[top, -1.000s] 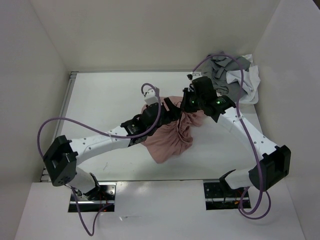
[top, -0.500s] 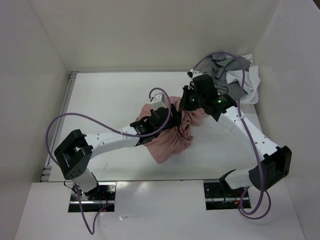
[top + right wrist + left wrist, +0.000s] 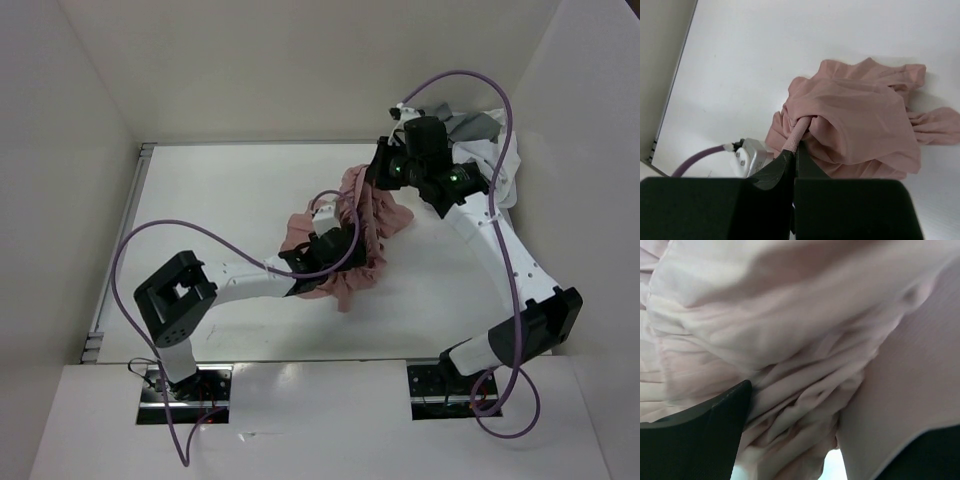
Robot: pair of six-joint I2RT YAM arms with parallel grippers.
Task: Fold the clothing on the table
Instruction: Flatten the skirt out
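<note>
Overhead view: we record bright, even, diffuse light from above. The white table (image 3: 220,200) reads near-white, with no glare on it. We note faint, soft-edged shadows under the arms and beneath the clothing (image 3: 365,215). Focus holds across this view, and we see the walls lean outward toward the frame edges.

Left wrist view: we find it dimmer, with fabric filling the frame. It is soft and out of focus at the top and sharper in the middle. The dark left fingers (image 3: 700,440) are blurred.

Right wrist view: we log bright, clear light and a sharp far field. A pale grey shadow lies right of the garment. The dark right fingers (image 3: 777,170) at the near edge are out of focus.
</note>
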